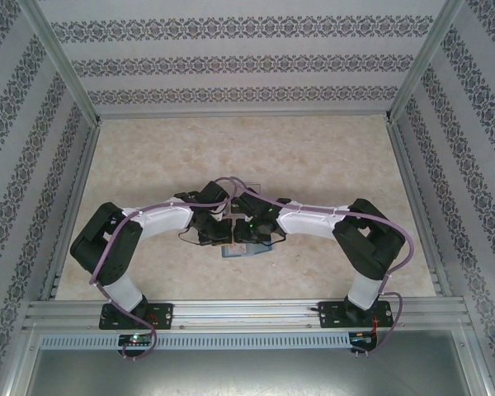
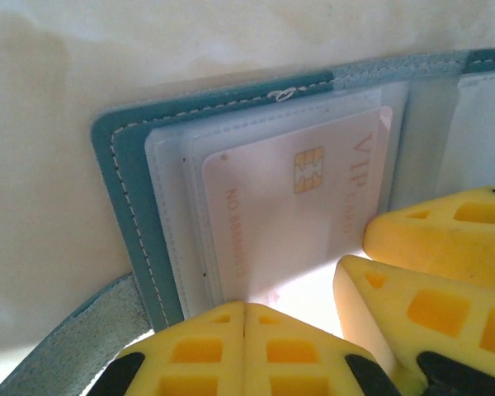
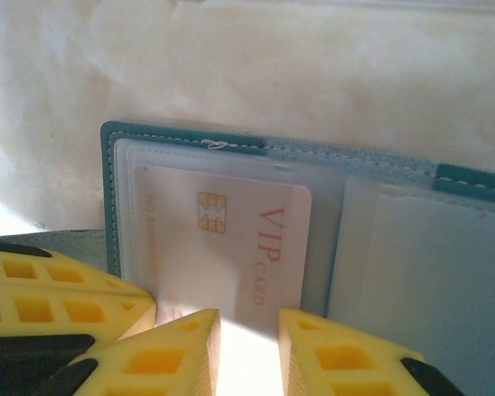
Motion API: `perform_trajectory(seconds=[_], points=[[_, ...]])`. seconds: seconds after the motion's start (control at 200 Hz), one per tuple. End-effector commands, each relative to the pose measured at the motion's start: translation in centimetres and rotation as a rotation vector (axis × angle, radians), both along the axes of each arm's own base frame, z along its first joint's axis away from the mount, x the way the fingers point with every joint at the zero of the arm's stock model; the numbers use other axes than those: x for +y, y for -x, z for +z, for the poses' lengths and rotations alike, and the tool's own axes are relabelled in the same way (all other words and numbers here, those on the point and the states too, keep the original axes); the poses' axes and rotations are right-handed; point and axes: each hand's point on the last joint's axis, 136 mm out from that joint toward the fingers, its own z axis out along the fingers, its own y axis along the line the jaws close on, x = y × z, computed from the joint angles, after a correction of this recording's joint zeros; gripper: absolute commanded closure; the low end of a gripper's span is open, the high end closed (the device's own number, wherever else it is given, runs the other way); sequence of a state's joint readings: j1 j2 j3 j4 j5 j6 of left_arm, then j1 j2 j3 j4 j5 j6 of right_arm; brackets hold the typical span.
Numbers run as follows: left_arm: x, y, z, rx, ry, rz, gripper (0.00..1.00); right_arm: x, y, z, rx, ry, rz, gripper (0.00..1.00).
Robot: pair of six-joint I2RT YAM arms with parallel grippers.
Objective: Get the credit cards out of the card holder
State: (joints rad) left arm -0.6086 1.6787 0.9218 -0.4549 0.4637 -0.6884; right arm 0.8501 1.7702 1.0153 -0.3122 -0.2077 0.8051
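Right hand (image 3: 249,323) astride credit card (image 3: 231,243) edge, card holder (image 3: 110,198) open.

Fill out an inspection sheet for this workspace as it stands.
Surface: pale marbled table.
Job's things: the card holder lies open and flat; a pale VIP card with a chip sits in its clear sleeve.
Clutter: a clear rectangular thing beyond the holder.
Grippers: the left gripper is shut, at the holder's near edge; the right gripper is open, jaws either side of the card's near edge.
Cables: purple cables run along both arms.
Surroundings: patterned walls, aluminium frame.
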Motion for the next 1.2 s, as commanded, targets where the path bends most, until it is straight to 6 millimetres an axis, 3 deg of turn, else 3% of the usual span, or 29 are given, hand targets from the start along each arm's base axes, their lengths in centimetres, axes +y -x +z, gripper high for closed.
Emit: perform_trajectory(seconds=[0.0,0.28,0.365,0.465,0.689,0.979,1.199], points=[[-0.1,0.3,-0.7,0.007,-0.022,-0.023,0.97,0.3,0.0,-0.7,0.014,-0.012,0.010,0.75],[0.0,0.2,-0.7,0.008,-0.027,-0.026,0.97,0.4,0.1,-1.2,0.028,-0.006,0.008,0.78],[0.2,0.2,-0.7,0.005,-0.041,-0.024,0.96,-0.2,0.1,-1.5,0.029,0.028,0.001,0.68],[0.5,0.2,-0.4,-0.003,-0.052,-0.028,0.96,-1.2,0.0,-1.6,0.018,0.081,-0.009,0.63],[0.7,0.2,-0.2,-0.008,-0.065,-0.031,0.96,-2.1,-0.3,-0.5,-0.021,0.131,-0.003,0.60],[0.7,0.1,-0.1,-0.010,-0.071,-0.033,0.97,-1.5,-0.7,2.3,-0.063,0.051,-0.010,0.59],[-0.6,-0.6,1.7,-0.030,-0.001,-0.030,0.97,-1.6,-0.7,2.2,-0.041,0.005,-0.022,0.67]])
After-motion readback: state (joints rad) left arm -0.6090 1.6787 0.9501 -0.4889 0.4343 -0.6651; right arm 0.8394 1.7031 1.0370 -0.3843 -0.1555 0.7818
